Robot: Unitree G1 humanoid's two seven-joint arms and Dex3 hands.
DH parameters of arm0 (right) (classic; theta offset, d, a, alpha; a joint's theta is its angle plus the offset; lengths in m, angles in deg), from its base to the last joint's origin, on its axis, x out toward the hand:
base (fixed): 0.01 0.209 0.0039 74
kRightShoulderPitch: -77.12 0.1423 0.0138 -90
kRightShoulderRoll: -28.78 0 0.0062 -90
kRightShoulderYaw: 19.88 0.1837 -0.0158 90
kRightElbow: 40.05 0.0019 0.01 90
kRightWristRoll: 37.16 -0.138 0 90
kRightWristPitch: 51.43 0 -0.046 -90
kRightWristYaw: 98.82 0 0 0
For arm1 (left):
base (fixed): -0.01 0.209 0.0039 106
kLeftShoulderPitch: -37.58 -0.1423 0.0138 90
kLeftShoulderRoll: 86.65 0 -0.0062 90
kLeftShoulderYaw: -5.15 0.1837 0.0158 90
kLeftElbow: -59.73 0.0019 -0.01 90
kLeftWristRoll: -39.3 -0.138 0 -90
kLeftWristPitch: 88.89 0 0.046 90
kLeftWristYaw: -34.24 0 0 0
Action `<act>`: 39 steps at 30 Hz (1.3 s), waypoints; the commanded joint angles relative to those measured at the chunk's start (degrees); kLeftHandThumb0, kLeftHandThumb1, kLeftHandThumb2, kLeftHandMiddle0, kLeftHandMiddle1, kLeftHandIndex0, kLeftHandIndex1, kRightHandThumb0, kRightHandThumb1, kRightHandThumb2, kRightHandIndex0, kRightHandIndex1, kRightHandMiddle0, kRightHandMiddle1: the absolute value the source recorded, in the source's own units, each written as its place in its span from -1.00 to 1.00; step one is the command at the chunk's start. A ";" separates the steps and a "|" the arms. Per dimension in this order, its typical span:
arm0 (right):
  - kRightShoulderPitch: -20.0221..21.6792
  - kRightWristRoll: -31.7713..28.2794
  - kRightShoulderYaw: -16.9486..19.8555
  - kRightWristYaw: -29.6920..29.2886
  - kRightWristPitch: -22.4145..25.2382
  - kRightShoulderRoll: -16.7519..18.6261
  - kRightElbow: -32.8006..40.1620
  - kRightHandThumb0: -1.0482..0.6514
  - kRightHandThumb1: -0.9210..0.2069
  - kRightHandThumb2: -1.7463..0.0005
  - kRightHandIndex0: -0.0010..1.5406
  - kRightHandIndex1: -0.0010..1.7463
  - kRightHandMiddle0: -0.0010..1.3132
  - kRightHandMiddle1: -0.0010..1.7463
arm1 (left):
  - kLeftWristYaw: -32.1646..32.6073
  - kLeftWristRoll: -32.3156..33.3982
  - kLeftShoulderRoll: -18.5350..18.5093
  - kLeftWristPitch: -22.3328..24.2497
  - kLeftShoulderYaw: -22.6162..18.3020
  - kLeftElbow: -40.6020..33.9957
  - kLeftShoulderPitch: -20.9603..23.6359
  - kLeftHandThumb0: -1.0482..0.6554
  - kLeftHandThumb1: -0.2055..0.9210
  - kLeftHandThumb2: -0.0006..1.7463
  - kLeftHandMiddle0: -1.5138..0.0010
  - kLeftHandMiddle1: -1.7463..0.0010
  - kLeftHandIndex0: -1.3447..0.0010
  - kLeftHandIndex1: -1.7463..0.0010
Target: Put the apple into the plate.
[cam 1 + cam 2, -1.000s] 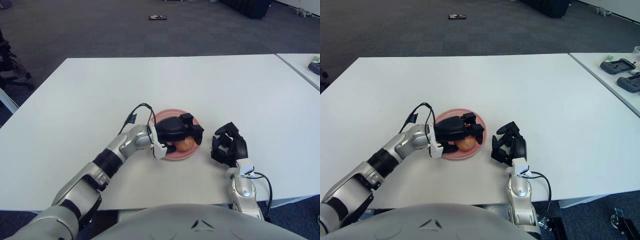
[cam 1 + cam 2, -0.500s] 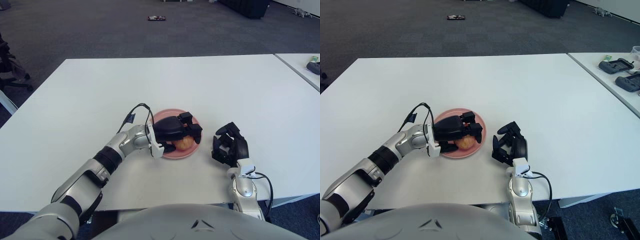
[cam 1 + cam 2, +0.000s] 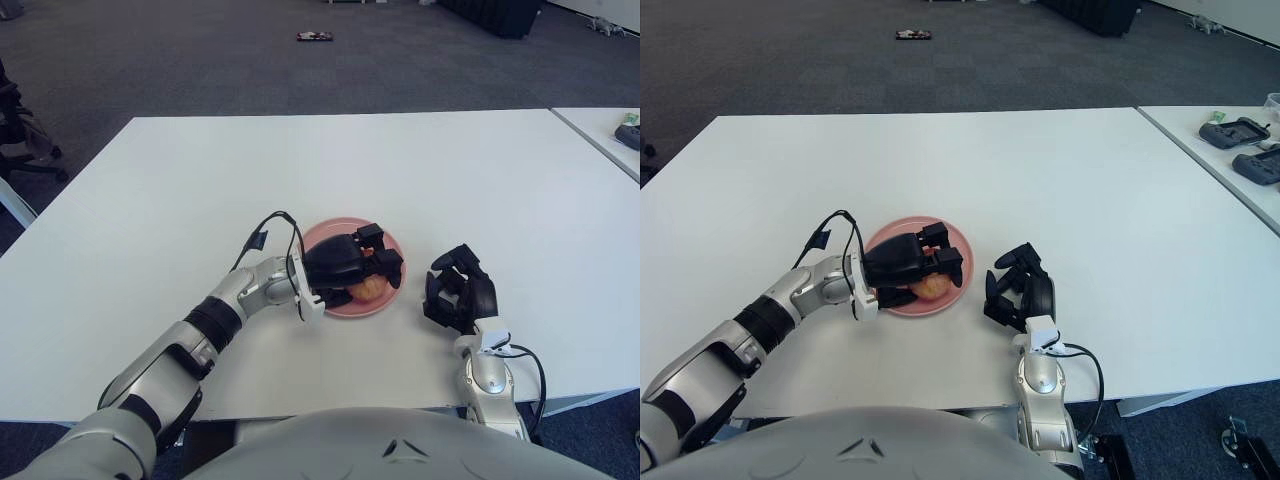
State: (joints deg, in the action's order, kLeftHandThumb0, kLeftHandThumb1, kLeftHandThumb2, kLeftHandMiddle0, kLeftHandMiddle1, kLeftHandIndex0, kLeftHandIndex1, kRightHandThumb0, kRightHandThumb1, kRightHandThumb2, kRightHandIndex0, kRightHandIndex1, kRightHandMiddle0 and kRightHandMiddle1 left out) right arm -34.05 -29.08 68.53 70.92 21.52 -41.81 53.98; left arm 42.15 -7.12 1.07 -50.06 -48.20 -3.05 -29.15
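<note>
On the pink plate [image 3: 345,302] the apple [image 3: 370,288] lay under the left hand [image 3: 350,266], whose fingers curled over it, release and withdrawal judged outstanding; the right hand [image 3: 458,291], loosely curled, held nothing beside the plate.

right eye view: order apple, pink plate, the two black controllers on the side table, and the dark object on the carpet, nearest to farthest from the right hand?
From the right hand:
1. Apple, just to its left, under the left hand.
2. Pink plate, around the apple; too close to call against the apple.
3. Black controllers, far right on the side table.
4. Dark object on the carpet, far beyond the table.
</note>
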 commanded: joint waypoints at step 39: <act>-1.89 2.76 -0.67 -0.67 13.15 1.32 8.32 -0.24 -0.36 -0.16 -0.18 0.78 -0.36 1.00 | -27.16 24.92 -3.71 3.91 -3.66 -10.29 -6.00 -1.00 1.00 -0.12 1.00 1.00 1.00 1.00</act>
State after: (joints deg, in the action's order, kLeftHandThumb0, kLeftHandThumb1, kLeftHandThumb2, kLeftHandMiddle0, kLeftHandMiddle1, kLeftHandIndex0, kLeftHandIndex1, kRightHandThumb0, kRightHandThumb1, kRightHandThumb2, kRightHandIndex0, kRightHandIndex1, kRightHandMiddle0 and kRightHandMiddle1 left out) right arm -35.93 -25.38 67.68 69.73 34.33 -40.30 62.05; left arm 16.14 16.21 -1.92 -46.89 -50.44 -12.05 -34.11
